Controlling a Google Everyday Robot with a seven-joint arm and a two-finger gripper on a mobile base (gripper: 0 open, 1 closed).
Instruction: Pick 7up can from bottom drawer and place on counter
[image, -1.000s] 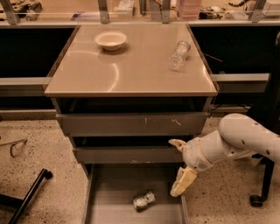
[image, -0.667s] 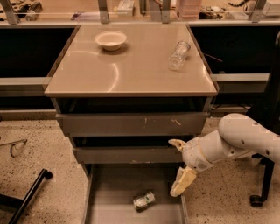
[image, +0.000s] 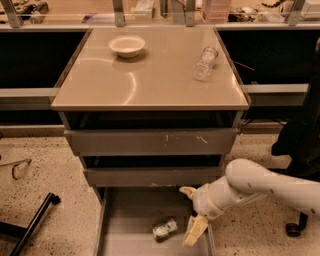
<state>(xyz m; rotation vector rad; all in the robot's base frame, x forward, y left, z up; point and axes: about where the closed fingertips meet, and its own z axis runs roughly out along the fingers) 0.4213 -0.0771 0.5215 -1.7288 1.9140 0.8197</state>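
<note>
The 7up can (image: 164, 229) lies on its side on the grey floor of the open bottom drawer (image: 125, 235), near the middle. My gripper (image: 192, 212) hangs over the drawer's right part, just right of the can and apart from it. Its two cream fingers are spread, one (image: 188, 191) up by the drawer fronts and one (image: 195, 231) low beside the can, with nothing between them. The tan counter (image: 150, 80) tops the cabinet above.
A white bowl (image: 127, 46) sits at the counter's back left and a clear plastic bottle (image: 205, 63) lies at its back right. Two shut grey drawers (image: 150, 142) are above the open one. A black chair leg (image: 30, 225) is on the floor left.
The gripper has moved down; it stays open just right of the can, which lies where it was.
</note>
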